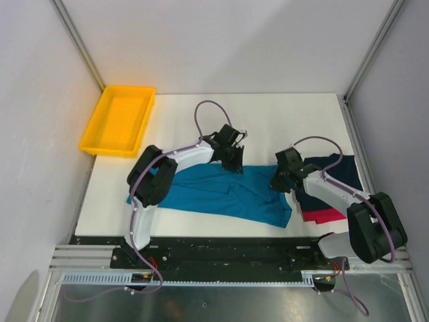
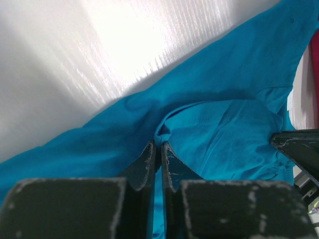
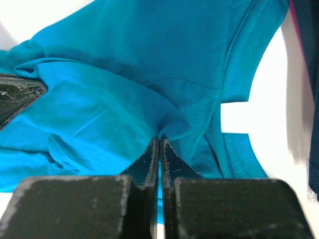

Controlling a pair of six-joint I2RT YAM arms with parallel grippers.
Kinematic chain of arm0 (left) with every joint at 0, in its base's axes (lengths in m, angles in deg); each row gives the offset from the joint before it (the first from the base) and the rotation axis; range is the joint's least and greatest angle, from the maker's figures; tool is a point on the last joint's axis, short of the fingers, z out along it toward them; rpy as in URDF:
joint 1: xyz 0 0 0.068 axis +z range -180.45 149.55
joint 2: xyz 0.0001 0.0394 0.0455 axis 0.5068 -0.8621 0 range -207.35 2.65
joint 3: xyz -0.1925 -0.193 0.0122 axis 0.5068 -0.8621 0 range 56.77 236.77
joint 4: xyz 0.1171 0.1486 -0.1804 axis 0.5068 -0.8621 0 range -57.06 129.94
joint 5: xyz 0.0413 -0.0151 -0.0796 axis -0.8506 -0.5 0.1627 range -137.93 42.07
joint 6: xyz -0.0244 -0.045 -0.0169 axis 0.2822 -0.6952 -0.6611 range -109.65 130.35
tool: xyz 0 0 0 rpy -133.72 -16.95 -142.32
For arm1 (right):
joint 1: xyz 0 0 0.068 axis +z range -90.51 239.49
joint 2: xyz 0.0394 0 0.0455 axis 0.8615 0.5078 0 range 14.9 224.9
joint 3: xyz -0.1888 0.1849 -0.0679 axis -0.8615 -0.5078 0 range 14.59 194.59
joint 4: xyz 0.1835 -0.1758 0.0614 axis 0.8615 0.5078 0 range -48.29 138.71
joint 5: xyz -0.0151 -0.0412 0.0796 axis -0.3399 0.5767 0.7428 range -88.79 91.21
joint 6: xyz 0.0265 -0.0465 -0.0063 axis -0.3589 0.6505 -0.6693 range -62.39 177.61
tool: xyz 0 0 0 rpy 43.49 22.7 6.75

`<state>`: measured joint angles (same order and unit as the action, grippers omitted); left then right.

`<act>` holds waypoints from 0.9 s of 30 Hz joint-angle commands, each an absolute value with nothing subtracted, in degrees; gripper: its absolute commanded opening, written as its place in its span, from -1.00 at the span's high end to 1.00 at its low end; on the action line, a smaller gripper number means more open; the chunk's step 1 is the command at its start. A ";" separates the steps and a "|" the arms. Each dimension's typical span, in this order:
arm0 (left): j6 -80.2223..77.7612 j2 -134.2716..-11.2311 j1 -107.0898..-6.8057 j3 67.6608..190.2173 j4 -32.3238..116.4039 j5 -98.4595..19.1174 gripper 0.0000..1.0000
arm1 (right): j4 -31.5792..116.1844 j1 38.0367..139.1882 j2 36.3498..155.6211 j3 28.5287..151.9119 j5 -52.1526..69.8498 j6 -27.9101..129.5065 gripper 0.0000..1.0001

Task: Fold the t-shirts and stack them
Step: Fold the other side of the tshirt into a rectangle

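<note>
While the soft teal-blue t-shirt [image 1: 208,194] lies with its long axis left-to-right on the white bench [image 1: 268,121], the left claw [image 2: 159,147] and right claw [image 3: 159,142] each clamp a fold in from its far edge, cloth spreading nearward.
</note>
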<state>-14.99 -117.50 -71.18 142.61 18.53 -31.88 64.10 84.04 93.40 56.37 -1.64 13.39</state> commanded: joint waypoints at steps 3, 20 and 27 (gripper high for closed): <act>-15.32 -107.92 -71.86 138.11 21.78 -33.16 0.88 | 66.38 87.20 87.19 56.42 -4.78 12.36 1.00; -17.07 -97.87 -72.07 126.10 26.06 -36.33 0.92 | 72.34 98.90 81.30 59.70 -8.46 6.30 1.00; -17.47 -95.85 -72.05 123.81 26.38 -36.63 0.93 | 74.50 101.93 81.32 61.88 -9.79 5.03 1.00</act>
<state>-16.66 -100.70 -71.59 124.73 24.41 -35.79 72.91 100.59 82.10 59.12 -7.28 6.92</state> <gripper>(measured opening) 0.046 0.010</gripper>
